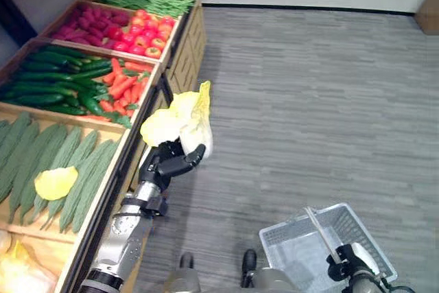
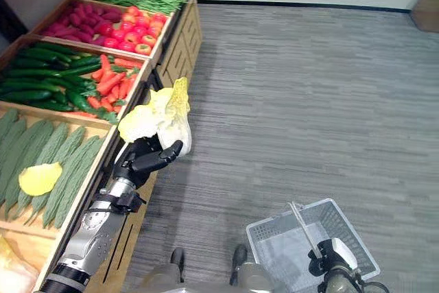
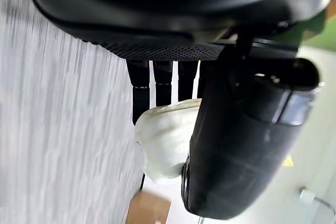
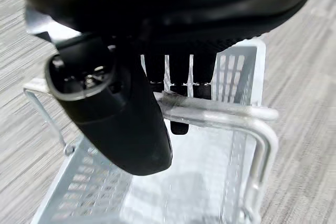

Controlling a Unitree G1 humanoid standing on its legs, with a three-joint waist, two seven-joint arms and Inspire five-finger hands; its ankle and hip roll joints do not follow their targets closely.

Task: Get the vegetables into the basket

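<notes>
**Cabbage lifted clear of the stand, basket waiting low on the other side**

Farther from the head camera than the cabbage, the grey plastic basket (image 1: pixel 328 245) hangs low at the robot's right, its metal handle (image 4: pixel 220 113) caught in the curled fingers of the right hand (image 1: pixel 351 260). It looks empty.

The task's thing now in play is a pale yellow napa cabbage (image 1: pixel 186 120), held up in the left hand (image 1: pixel 168 161), whose fingers and thumb are wrapped round its white base — the leafy top flares loose above the grip. It sits just off the front edge of the wooden produce stand (image 1: pixel 180 60), over the grey floor (image 1: pixel 309 87) and well apart from the basket.

Risk, as I judge it: the hold is on the narrow stem end with the bulk overhanging, so a quick swing could let the cabbage tip or slip out short of the basket. A loose leaf (image 1: pixel 55 182) already lies on the luffa gourds (image 1: pixel 75 169); more may shed.

Room is generous — open floor lies between cabbage and basket. The stand's front edge beside the left arm is the one thing to keep away from, and the upright handle narrows the basket's opening.
</notes>
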